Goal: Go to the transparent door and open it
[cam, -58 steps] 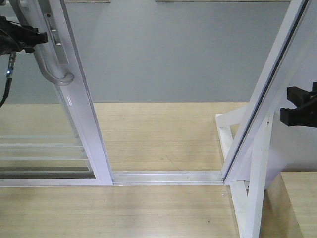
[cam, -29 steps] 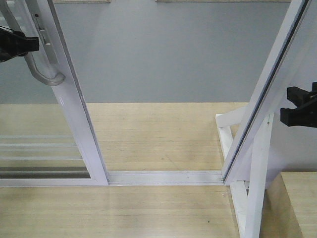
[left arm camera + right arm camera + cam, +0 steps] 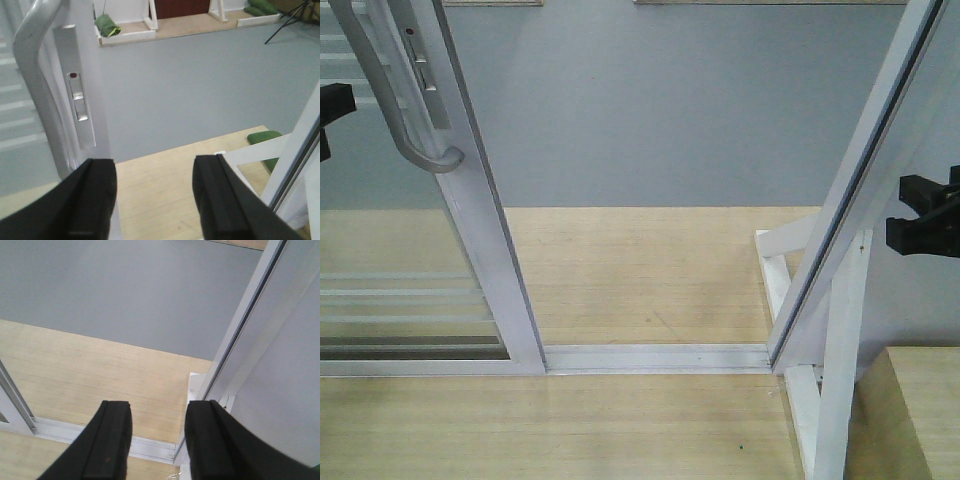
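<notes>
The transparent door [image 3: 470, 250] stands left of the doorway gap in the front view: clear glass in a white frame, thin white bars across its lower pane, a curved silver-grey handle [image 3: 395, 95] on its edge. A floor track [image 3: 655, 357] runs from the door to a second white-framed panel [image 3: 865, 170] with a white bracket [image 3: 810, 400] at its foot. The left gripper [image 3: 330, 110] shows only at the picture edge, left of the handle; the right gripper [image 3: 925, 215] sits beside the far panel.

Left wrist view: handle [image 3: 35, 90] and lock plate [image 3: 77, 95] are left of the left gripper [image 3: 155, 195], whose fingers [image 3: 92, 200] are spread and hold nothing.

Right wrist view: the right gripper [image 3: 155, 440] is likewise spread and empty above the track [image 3: 100, 437].
</notes>
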Controlling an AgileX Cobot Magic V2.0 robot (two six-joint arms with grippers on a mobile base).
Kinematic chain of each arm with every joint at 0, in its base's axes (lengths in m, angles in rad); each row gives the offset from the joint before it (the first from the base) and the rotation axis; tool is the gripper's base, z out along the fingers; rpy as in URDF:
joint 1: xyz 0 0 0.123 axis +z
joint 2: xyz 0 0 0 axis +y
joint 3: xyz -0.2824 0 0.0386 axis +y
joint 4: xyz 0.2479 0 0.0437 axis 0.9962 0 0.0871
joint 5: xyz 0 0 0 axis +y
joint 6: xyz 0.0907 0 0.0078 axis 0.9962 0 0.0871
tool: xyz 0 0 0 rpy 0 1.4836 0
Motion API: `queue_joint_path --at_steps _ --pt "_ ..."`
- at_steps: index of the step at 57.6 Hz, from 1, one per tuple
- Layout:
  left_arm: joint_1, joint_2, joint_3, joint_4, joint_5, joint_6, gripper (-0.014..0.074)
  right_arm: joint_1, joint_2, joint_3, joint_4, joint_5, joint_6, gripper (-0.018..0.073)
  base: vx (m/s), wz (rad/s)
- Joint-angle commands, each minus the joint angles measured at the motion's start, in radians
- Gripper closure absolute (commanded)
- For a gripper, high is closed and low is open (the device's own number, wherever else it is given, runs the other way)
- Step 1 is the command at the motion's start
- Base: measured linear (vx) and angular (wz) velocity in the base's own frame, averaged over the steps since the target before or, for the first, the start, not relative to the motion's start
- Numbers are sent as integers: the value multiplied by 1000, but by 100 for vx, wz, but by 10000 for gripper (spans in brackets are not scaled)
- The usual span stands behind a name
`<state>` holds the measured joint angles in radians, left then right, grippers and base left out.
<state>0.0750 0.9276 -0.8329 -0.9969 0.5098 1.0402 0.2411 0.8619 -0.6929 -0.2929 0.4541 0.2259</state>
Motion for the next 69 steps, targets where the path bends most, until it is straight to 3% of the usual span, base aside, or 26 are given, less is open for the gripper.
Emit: queue_joint_path --at_steps 1,9,17,22,29,33,40,44,49,61,69 --pt "-4 -56 -24 -38 -8 0 136 -3 -10 -29 -12 -63 2 217 0 0" --pt "-4 -125 -24 -21 -11 0 148 -3 -10 -29 -12 -63 2 217 0 0" --pt "-4 -179 -10 -27 -31 -14 224 -3 -10 -29 -12 -63 2 217 0 0" --pt "-4 -230 40 7 -58 -92 306 -3 -10 -29 -12 -63 2 217 0 0" --pt "-4 -321 159 241 -120 -414 488 -3 -10 -29 -12 -64 2 217 0 0" --pt "-4 -386 244 443 -148 -647 594 -3 -10 -29 -12 -66 2 217 0 0" --pt "-4 -501 375 699 -217 -913 605 -3 -10 -29 -12 -66 2 217 0 0" --pt "-5 -579 463 825 -288 -1000 604 -3 -10 -29 -12 -66 2 217 0 0" --pt "-7 -698 564 884 -376 -1030 604 -3 -10 -29 -12 -66 2 217 0 0" --pt "-40 -919 761 822 -416 -974 603 -3 -10 -29 -12 -66 2 217 0 0" --pt "-44 -953 855 843 -456 -943 603 -3 -10 -29 -12 -63 2 217 0 0"
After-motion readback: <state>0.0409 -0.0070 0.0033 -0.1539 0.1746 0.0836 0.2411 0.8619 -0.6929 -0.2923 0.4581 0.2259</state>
